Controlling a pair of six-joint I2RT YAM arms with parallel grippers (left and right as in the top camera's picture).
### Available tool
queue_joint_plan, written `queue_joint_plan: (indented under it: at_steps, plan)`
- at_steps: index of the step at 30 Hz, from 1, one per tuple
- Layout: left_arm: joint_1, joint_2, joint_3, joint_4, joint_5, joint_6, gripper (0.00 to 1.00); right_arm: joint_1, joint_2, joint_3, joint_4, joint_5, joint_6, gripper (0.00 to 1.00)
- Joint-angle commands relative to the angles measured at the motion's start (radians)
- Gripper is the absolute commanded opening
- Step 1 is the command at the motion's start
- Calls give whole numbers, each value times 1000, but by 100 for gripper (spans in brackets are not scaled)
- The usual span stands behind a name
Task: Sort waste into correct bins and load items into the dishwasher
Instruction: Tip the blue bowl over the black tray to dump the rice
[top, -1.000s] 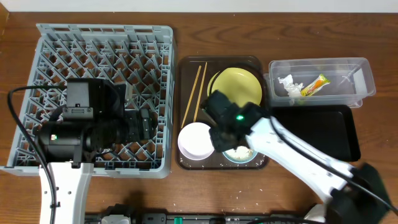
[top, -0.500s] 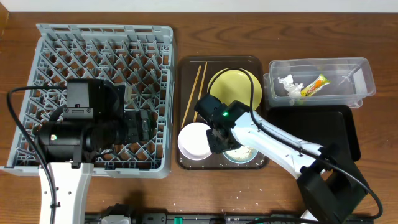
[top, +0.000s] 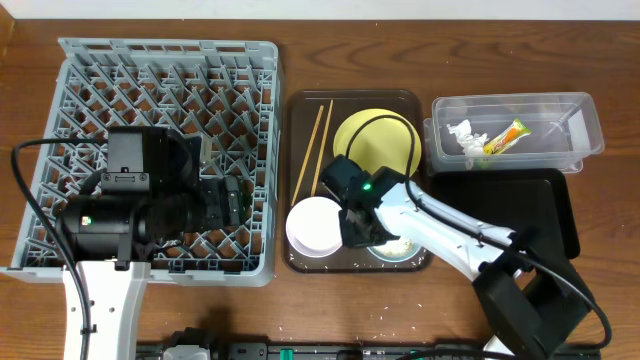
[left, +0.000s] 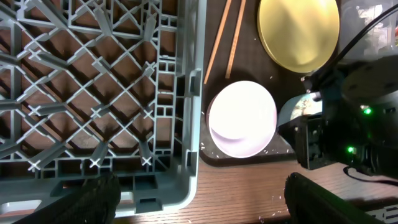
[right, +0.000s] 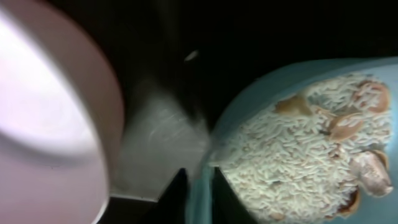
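Observation:
My right gripper (top: 362, 232) is shut on the left rim of the light blue bowl (top: 397, 248), one finger on each side (right: 199, 186). The bowl (right: 249, 106) holds white rice (right: 292, 155) with brown bits. The white bowl (top: 315, 225) stands just left of it (right: 43, 124). The yellow plate (top: 375, 140) and wooden chopsticks (top: 312, 145) lie behind on the brown tray (top: 300, 110). The tissue (top: 463, 137) and snack wrapper (top: 505, 137) lie in the clear tub (top: 580, 115). My left gripper (left: 202, 199) is open and empty over the grey dish rack's (top: 170, 60) front right corner.
The black tray (top: 520, 215) lies right of the brown tray, in front of the clear tub. The right arm stretches across the black tray's front left corner. A few rice grains lie on the wood by the rack's corner (left: 267, 214).
My right gripper settled down onto the blue bowl's left rim. The left arm has not moved.

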Motion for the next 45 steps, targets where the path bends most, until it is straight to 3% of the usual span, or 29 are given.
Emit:
queue_joint_plan:
  at_steps: [1, 11, 20, 27, 33, 45]
  plan:
    - [-5, 0, 16, -2, -13, 17, 85, -32, 6, -4, -8, 21, 38, 1]
    - [-5, 0, 16, -2, -14, 17, 85, -54, -47, -3, 10, -13, -13, 1]
    - [-5, 0, 16, -2, -14, 17, 85, -65, -323, -3, 12, -36, -61, 1]
    - [-5, 0, 16, -2, -14, 17, 85, -235, -503, -6, -56, -92, -128, 1]
    - [-5, 0, 16, -2, -14, 17, 85, -485, -519, -64, -51, -407, -298, 1]
    - [-5, 0, 16, -2, -14, 17, 85, -1068, -518, -415, 188, -1242, -700, 1]
